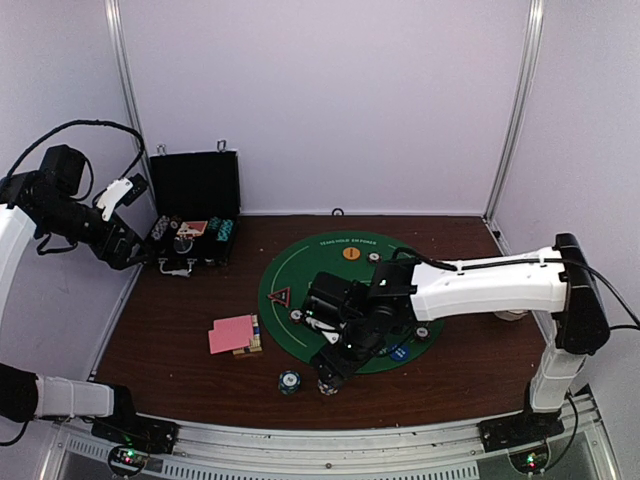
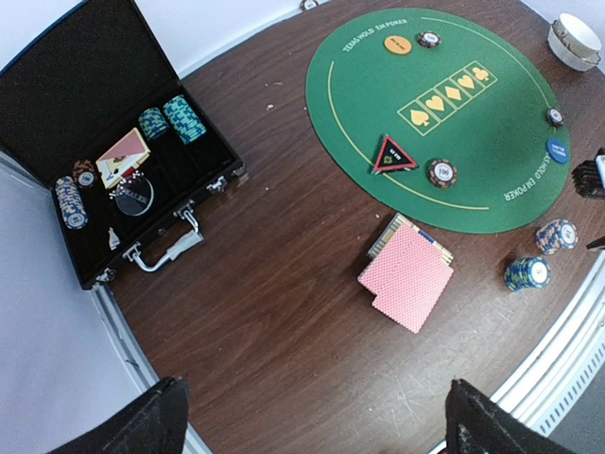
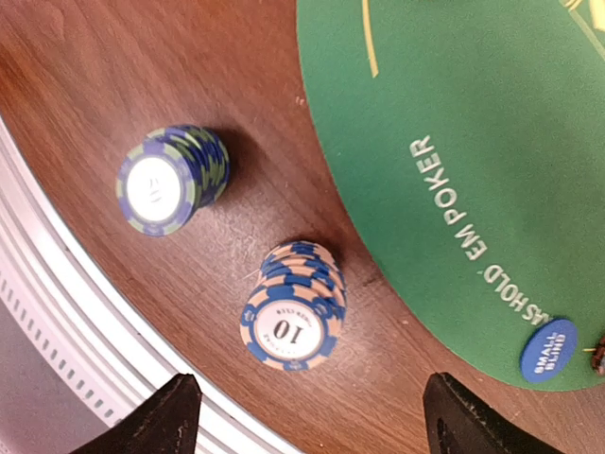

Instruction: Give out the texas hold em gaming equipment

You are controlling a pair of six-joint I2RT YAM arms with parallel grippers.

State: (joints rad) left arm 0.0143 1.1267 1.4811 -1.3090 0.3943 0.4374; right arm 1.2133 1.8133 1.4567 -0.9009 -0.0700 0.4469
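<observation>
The brown table (image 2: pixel 265 350) carries a green mat (image 2: pixel 492 161), with the pink-backed cards (image 2: pixel 408 277) just off its edge. Smaller still — a blue-and-peach chip stack (image 3: pixel 288 307) and a blue-green chip stack (image 3: pixel 170 180) sit on bare wood beneath the right gripper (image 3: pixel 312 416), its fingers spread and empty. The left gripper (image 2: pixel 317 416) is likewise spread — holding nothing.

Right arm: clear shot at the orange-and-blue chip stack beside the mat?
Likely yes: the right claw hangs open above the orange-and-blue chip stack, nothing covering it; the blue-green stack stands apart.

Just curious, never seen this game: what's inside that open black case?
The black case holds teal chip stacks, a blue-white chip stack, what looks like a card pack and a clear round piece. Anything beneath them is hidden.
</observation>
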